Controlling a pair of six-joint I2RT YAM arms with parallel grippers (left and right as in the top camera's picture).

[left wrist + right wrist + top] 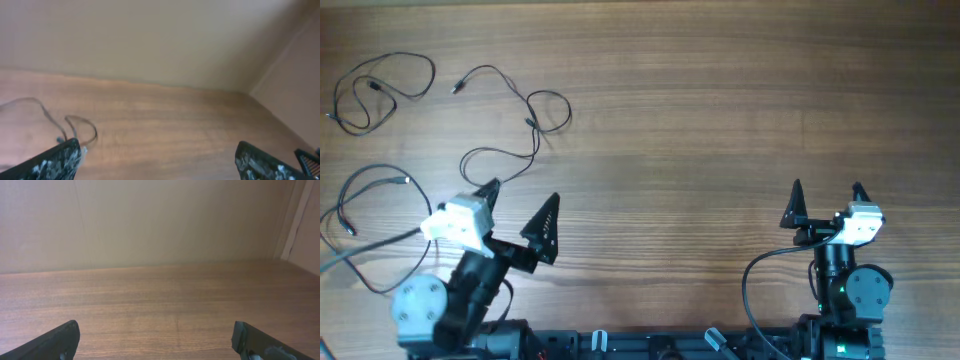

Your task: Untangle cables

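Three thin black cables lie apart at the left of the wooden table. One cable (380, 90) is looped at the far left corner. A second cable (510, 125) winds from a plug near the back down toward my left gripper. A third cable (365, 200) lies at the left edge. My left gripper (525, 212) is open and empty, just right of the second cable's lower end; that cable shows in the left wrist view (80, 127) beside the left finger. My right gripper (827, 198) is open and empty at the right, far from the cables.
The wooden table (720, 110) ends at a beige wall in both wrist views. Thicker black arm cables hang by the left arm base (360, 262) and the right arm base (760, 275).
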